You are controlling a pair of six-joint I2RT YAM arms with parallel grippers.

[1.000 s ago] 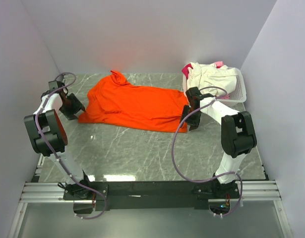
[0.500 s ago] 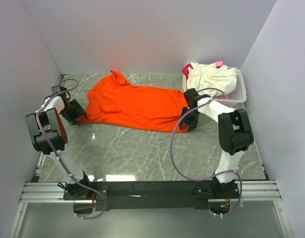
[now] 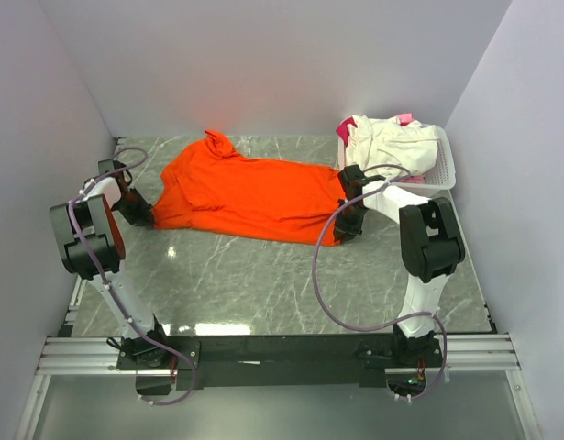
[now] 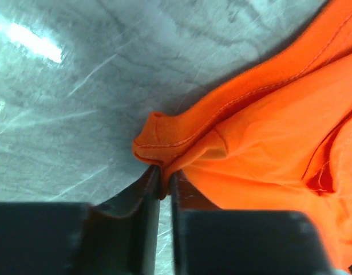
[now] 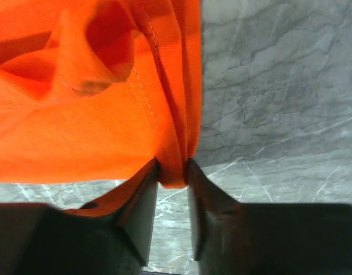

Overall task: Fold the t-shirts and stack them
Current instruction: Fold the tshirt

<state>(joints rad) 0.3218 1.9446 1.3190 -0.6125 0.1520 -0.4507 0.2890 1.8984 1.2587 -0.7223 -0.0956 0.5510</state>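
Orange t-shirt [image 3: 249, 197] soft, rumpled; stitched hem pinched by left gripper [image 4: 165, 180], folded edge by right gripper [image 5: 172, 169].

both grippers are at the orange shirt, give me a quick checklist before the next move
1. left gripper pinches the hem of the orange t-shirt: ok.
2. right gripper clamps a fold at the opposite edge: ok.
3. Shirt lies flat: not ok, it is wrinkled and bunched at its far left end.
4. Number of layers caught in each grip: cannot tell.
5. cream-white t-shirt and pink t-shirt out of the way in the basket: ok.
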